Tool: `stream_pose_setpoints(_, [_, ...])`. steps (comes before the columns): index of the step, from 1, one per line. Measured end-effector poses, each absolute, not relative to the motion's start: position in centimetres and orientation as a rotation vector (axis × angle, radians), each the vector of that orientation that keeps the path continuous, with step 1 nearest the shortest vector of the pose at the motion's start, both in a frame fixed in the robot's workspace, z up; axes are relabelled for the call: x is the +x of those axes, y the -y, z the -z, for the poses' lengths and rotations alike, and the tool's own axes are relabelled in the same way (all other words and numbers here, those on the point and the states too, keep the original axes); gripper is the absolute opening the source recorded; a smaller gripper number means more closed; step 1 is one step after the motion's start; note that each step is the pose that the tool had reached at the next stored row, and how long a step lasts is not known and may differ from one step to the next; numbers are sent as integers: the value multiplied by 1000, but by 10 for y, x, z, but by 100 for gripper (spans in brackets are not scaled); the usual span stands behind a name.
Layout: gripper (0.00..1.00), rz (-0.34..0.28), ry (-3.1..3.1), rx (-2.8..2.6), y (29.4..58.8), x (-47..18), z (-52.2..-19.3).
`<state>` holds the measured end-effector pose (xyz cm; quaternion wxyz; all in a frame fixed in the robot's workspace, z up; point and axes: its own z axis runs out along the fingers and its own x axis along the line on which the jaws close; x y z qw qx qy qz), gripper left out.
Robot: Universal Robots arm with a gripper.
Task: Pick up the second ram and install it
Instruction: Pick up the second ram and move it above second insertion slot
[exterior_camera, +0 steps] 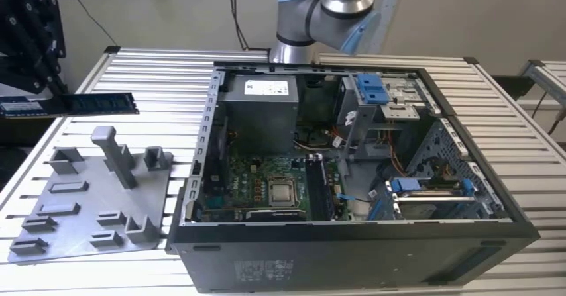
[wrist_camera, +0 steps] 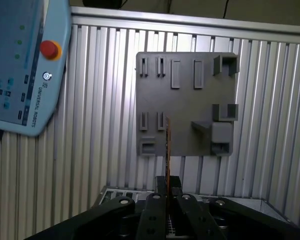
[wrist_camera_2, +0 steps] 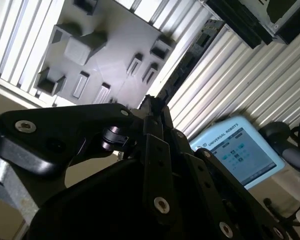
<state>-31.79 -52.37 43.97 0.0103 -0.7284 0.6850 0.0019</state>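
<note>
The second ram (exterior_camera: 99, 102) is a long dark stick with a blue-and-white label at one end. It hangs level in the air above the slatted table, at the exterior view's left, beyond the grey tray (exterior_camera: 84, 216). My gripper (exterior_camera: 53, 97) is shut on it from above. In the first wrist view the ram (wrist_camera: 167, 145) shows edge-on, sticking out from my gripper (wrist_camera: 167, 181) over the tray (wrist_camera: 185, 100). In the second wrist view the ram (wrist_camera_2: 186, 62) reaches out from my gripper (wrist_camera_2: 154, 104) beside the tray (wrist_camera_2: 107, 47).
The open computer case (exterior_camera: 495, 203) lies on the table at the exterior view's right, with the motherboard (exterior_camera: 265, 183) at its bottom. An upright grey post (exterior_camera: 113, 153) stands on the tray. A teach pendant (wrist_camera: 25, 65) lies on the table, by its edge.
</note>
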Motion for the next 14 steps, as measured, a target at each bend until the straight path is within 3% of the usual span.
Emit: stream_pose_setpoints(14, [14,-6,-2138,-2274,524,-283,-440])
